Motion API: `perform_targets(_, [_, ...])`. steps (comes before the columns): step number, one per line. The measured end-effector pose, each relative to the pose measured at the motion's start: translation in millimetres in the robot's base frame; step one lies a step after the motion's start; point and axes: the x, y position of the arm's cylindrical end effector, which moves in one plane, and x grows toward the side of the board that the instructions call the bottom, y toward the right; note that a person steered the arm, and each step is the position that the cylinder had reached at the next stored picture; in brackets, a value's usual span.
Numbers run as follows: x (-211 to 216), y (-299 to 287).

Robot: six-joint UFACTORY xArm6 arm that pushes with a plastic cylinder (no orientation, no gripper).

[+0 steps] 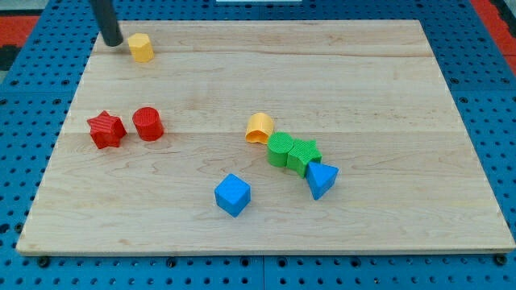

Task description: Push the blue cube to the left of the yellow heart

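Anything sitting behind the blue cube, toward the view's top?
Behind the blue cube is bare wooden board, then the yellow heart. My tip is far off, top left. Nothing is hidden.

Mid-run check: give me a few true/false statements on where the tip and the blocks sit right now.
1. My tip is at the view's top left, just left of a yellow block. True.
2. The blue cube touches the other yellow block. False: bare board lies between them.
3. The red star and red cylinder sit side by side. True.
4. My tip is pressing on the blue cube. False: it is far off, toward the view's top left.
5. The blue triangular block lies beside the green blocks. True.
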Motion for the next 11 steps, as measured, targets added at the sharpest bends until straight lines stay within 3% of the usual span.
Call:
perform_targets(1, [52.5, 2.7])
perform_targets(2, [66.0, 102.8])
perform_targets(3, [66.8, 224.6])
perform_targets(4, [93.7, 361.4])
perform_targets(5, [200.5, 415.5])
perform_targets(6, [301.7, 416.7])
perform_targets(7, [349.6, 340.1])
perform_targets(9, [279.2, 226.8])
perform_targets(10, [328.5, 230.1])
perform_targets(11, [312.1, 183.5])
